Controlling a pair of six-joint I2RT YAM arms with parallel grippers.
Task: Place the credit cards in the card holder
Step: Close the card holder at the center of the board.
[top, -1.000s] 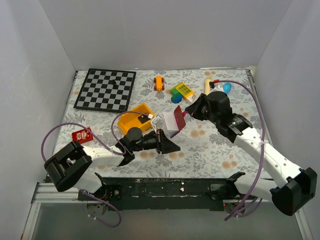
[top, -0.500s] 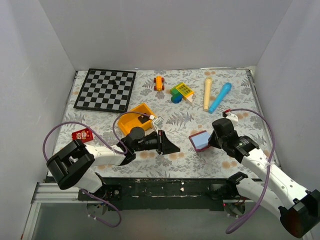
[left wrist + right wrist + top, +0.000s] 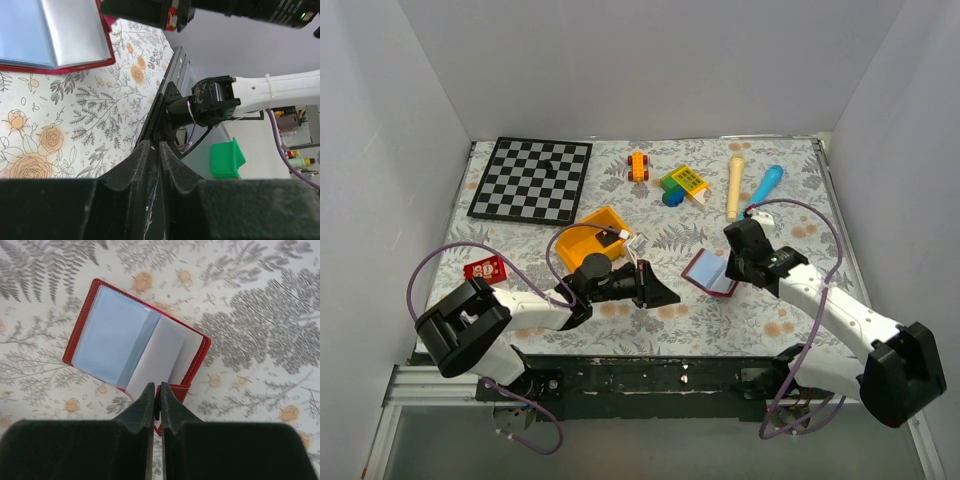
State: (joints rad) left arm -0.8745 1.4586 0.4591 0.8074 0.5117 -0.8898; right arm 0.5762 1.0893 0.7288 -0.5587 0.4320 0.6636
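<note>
The floral-clothed table (image 3: 720, 310) carries everything, and places here are counted from the yellow bin (image 3: 582, 245) near its middle. The right arm (image 3: 840, 315) differs most from a second ago: then it stretched far over the table and held the card holder upright just right of the bin; now it is drawn back, its wrist well right of the bin. The left arm (image 3: 520, 305) lies low on the near side of the bin, almost as it did before.

The chessboard (image 3: 532, 178) sits beyond the bin to the left.

The card holder (image 3: 130, 345) is now held open above the cloth to the right of the bin, pale blue pockets facing up. The right gripper (image 3: 155, 386) has its fingers pressed together on the holder's near red edge, pinching it. The left gripper (image 3: 155, 144) points at the holder from just right of the bin; its fingers are closed to a thin dark slit, and whether a card sits in it cannot be told.

A small dark piece (image 3: 608, 234) lies in the bin's right corner, too small to be called one of the credit cards with any certainty.
</note>
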